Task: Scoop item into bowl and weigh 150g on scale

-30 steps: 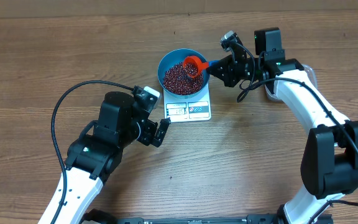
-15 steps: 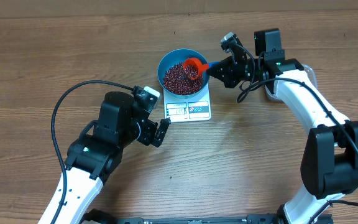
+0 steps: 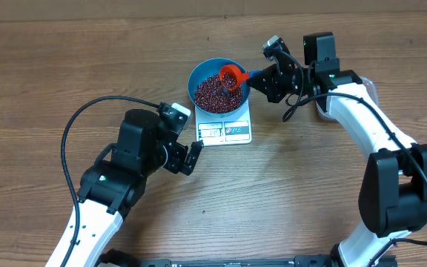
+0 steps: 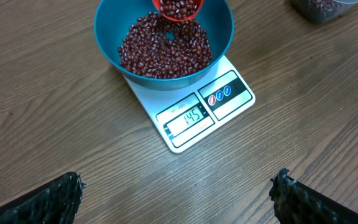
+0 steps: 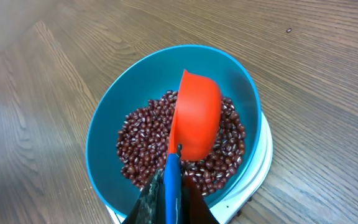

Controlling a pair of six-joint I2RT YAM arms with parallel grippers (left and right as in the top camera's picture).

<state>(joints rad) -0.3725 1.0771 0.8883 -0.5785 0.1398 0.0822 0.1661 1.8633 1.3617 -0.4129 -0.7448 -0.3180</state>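
Note:
The blue bowl (image 3: pixel 199 75) stands on the white scale (image 3: pixel 227 131) and holds a pile of dark red beans (image 3: pixel 210 95). My right gripper (image 3: pixel 262 79) is shut on the blue handle of a red scoop (image 3: pixel 233 76), which is tilted over the bowl's right side. In the right wrist view the scoop (image 5: pixel 197 115) hangs above the beans (image 5: pixel 140 144), its handle between my fingers (image 5: pixel 151 202). From the left wrist, the scale (image 4: pixel 229 93) reads 145, and beans show in the scoop (image 4: pixel 178 7). My left gripper (image 4: pixel 178 182) is open over bare wood in front of the scale.
A clear tub (image 4: pixel 319 7) with beans sits right of the bowl, partly hidden under the right arm in the overhead view. Stray beans lie on the wood (image 3: pixel 204 211) and behind the bowl (image 5: pixel 289 30).
The scoop has stayed still over the bowl. The left arm has not moved.

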